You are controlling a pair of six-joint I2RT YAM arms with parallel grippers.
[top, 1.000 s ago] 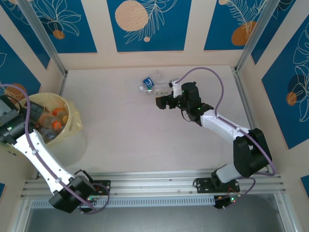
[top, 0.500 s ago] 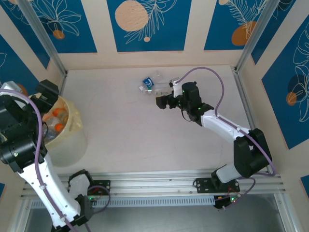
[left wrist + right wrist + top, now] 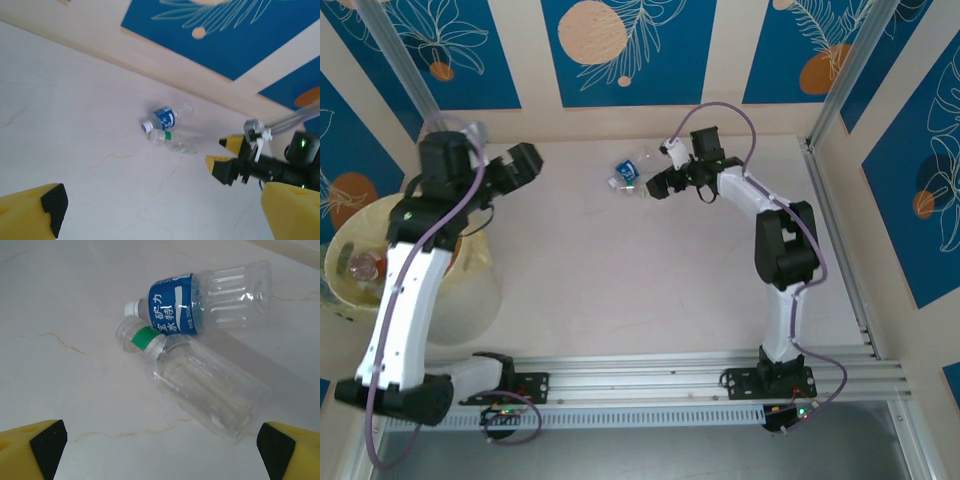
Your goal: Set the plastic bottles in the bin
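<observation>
Okay, blue-labelled clear plastic bottle (image 3: 175, 302) and green-banded clear plastic bottle (image 3: 200, 385) lie touching near the white marbled table's (image 3: 620, 290) far edge. The pale yellow round plastic bin (image 3: 470, 270) sits at the left edge. Left gripper (image 3: 516, 165) and right gripper (image 3: 217, 152) are spread wide, holding nothing. Blue leaf-print wall panels (image 3: 620, 50) stand behind.

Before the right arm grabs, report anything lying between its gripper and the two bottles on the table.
Nothing visible does. The open right gripper faces the green-banded bottle across bare table, and the blue-labelled bottle lies just beyond it.
</observation>
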